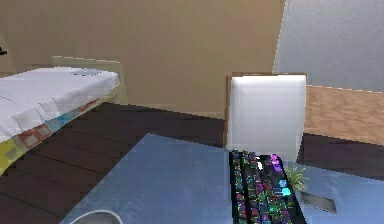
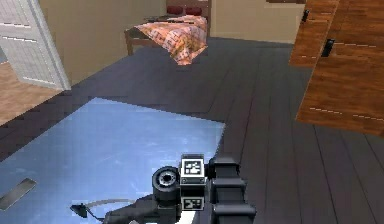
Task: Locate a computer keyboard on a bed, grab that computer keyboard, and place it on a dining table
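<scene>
Black keyboard [image 1: 262, 187] above blue table [image 1: 170, 172], long axis toward chair [image 1: 265, 110]

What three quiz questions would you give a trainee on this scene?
1. True or false: the keyboard lies on the blue table.
2. In the forward view, what stands behind the table? A) white chair B) sofa C) fridge
3. Fill in: far off in the arm side view, the bed bears a patterned cover, mostly ___ in colour.
Key: 1 false; 2 A; 3 orange.
</scene>
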Tool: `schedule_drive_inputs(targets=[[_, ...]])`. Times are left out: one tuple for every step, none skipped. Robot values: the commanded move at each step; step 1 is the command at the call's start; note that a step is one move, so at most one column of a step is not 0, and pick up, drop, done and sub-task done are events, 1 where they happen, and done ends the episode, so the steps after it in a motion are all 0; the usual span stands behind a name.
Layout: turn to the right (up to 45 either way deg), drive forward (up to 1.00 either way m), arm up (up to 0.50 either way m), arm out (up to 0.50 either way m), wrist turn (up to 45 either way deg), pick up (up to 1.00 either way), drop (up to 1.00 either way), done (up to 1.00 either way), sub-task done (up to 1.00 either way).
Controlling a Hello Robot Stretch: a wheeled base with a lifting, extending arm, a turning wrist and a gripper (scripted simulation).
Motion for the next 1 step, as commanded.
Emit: schedule_drive_inputs(targets=[[0.0, 0.00, 0.00, 0.00, 0.0, 0.00, 1.00, 0.00, 0.00]])
